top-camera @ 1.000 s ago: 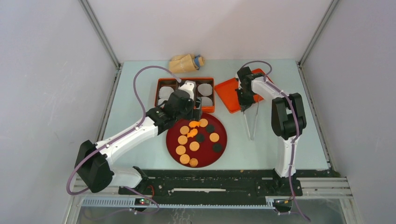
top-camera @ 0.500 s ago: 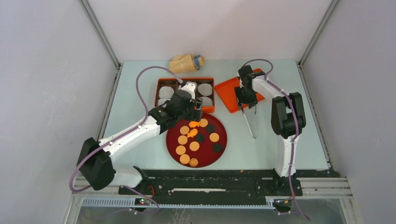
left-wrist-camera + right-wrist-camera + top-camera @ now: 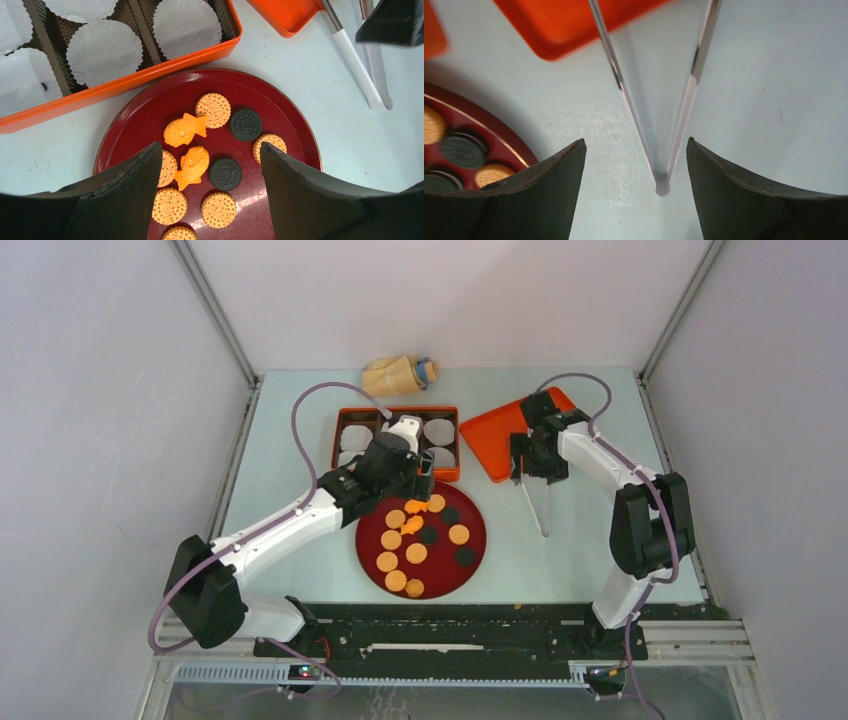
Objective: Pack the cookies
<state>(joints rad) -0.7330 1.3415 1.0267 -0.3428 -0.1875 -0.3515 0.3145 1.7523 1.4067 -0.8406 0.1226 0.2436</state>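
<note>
The cookies [image 3: 416, 553] lie on a dark red plate [image 3: 440, 575]: tan rounds [image 3: 213, 110], black rounds [image 3: 225, 173] and orange fish-shaped pieces [image 3: 184, 131]. My left gripper [image 3: 420, 483] hangs open over the plate's far side, nothing between its fingers [image 3: 210, 147]. My right gripper [image 3: 535, 472] is open above metal tongs [image 3: 540, 510] that lie on the table right of the plate. In the right wrist view the tongs [image 3: 684, 110] point their joined tip between my spread jaws [image 3: 636, 141], touching neither.
An orange box [image 3: 449, 475] with white paper liners [image 3: 104, 50] sits just behind the plate. An orange lid [image 3: 490, 435] lies to its right, under the tongs' far ends. A tan bag [image 3: 400, 373] rests at the back edge.
The right gripper has opened and let go of the tongs, which now lie on the table. The right arm's elbow swung to the right. The left arm barely moved.
</note>
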